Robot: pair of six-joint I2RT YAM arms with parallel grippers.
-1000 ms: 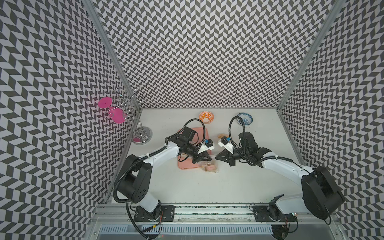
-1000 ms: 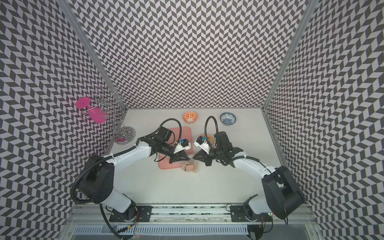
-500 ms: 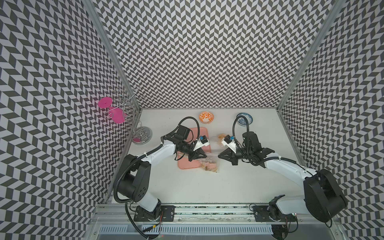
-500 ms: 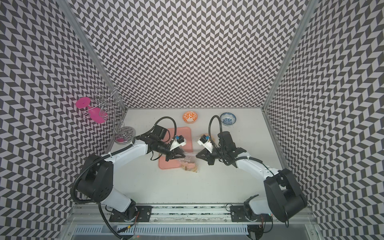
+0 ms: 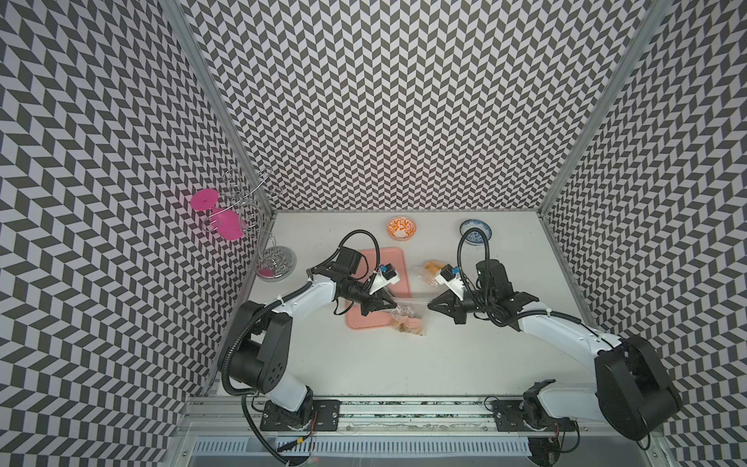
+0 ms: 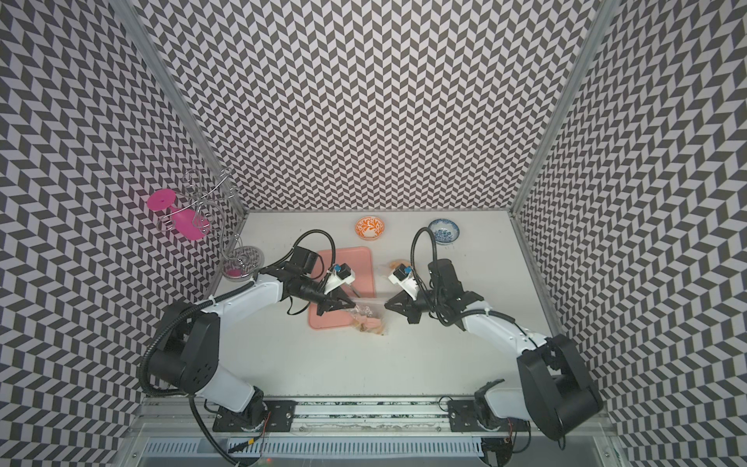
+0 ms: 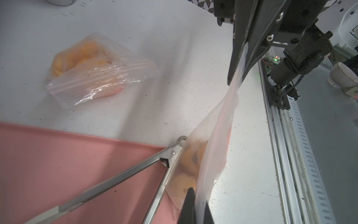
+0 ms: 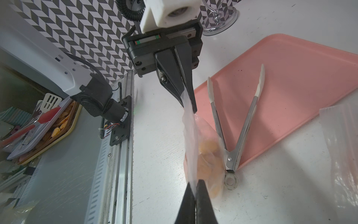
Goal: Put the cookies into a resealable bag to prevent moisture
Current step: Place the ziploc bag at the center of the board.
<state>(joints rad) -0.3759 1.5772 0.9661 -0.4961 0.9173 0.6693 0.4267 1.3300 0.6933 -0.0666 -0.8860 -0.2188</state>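
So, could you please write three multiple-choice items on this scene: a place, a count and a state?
1. Where do the tongs lie? A. in a cup B. on the pink tray C. on the floor
2. How many bowls stand at the back of the table? A. one B. two C. four
3. The bag beside the tongs is: A. lying free B. hanging from one tool C. pinched by both tools
Answers: B, they rest on the tray; B, an orange bowl and a blue bowl; C, the left tool and right tool are each shut on its top edge.
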